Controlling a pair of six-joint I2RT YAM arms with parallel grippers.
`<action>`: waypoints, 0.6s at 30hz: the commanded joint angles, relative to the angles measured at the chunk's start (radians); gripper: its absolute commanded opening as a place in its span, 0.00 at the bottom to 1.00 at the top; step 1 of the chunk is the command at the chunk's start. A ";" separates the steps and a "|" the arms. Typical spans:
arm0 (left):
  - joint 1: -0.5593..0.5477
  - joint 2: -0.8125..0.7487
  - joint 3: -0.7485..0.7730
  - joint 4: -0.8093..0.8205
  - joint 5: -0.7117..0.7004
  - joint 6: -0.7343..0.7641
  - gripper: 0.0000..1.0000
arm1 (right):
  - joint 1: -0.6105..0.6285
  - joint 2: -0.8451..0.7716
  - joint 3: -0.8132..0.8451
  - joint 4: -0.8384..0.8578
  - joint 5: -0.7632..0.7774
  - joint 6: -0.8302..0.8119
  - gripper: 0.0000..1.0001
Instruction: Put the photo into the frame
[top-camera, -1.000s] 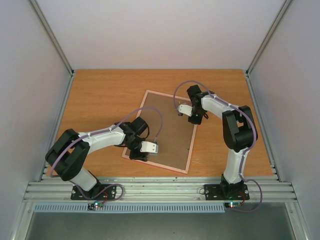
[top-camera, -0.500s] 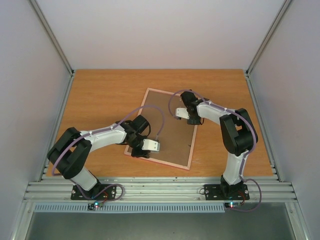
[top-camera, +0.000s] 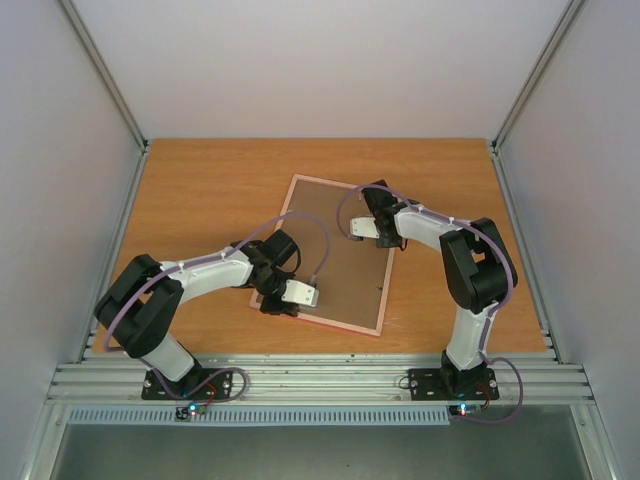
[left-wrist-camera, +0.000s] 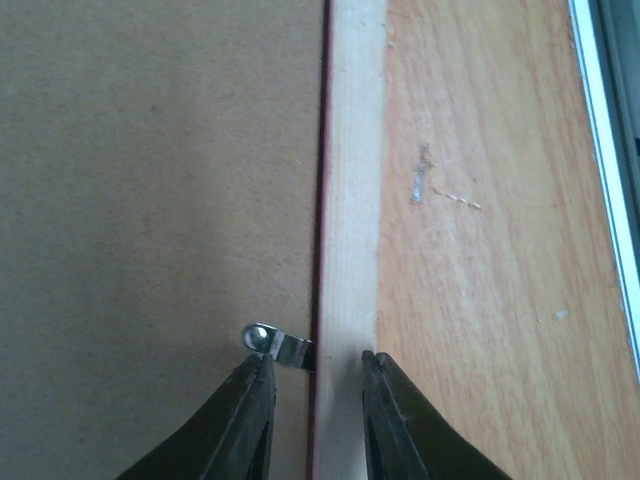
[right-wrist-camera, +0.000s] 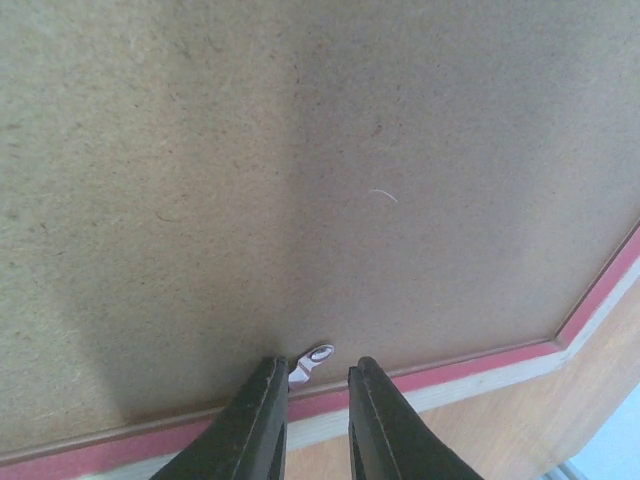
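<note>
Pink frame (top-camera: 384, 310) lies face down mid-surface with the backing board (top-camera: 330, 240) inside it; the photo is not visible.
Likely light and stiff with a fragile pane, so hold it by the rim. The left gripper (left-wrist-camera: 312, 365) crouches at 7 o'clock and the right gripper (right-wrist-camera: 318, 368) at 1 o'clock, each slightly parted and grasping nothing, at a metal tab (left-wrist-camera: 272, 342).

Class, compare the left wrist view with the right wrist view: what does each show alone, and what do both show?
Left wrist only: a white edge rail and a scratch on the table. Right wrist only: a corner of the frame. Both: the brown backing board, the frame's pink rim, a small metal clip near open fingers.
</note>
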 joint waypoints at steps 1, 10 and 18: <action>0.005 0.042 -0.036 -0.144 -0.054 0.092 0.26 | -0.024 0.060 -0.018 0.014 0.018 -0.065 0.19; 0.005 0.034 -0.039 -0.179 -0.048 0.121 0.26 | -0.045 0.054 0.054 -0.078 -0.026 0.006 0.27; 0.005 0.006 -0.031 -0.167 -0.035 0.082 0.27 | -0.097 0.004 0.247 -0.330 -0.289 0.318 0.40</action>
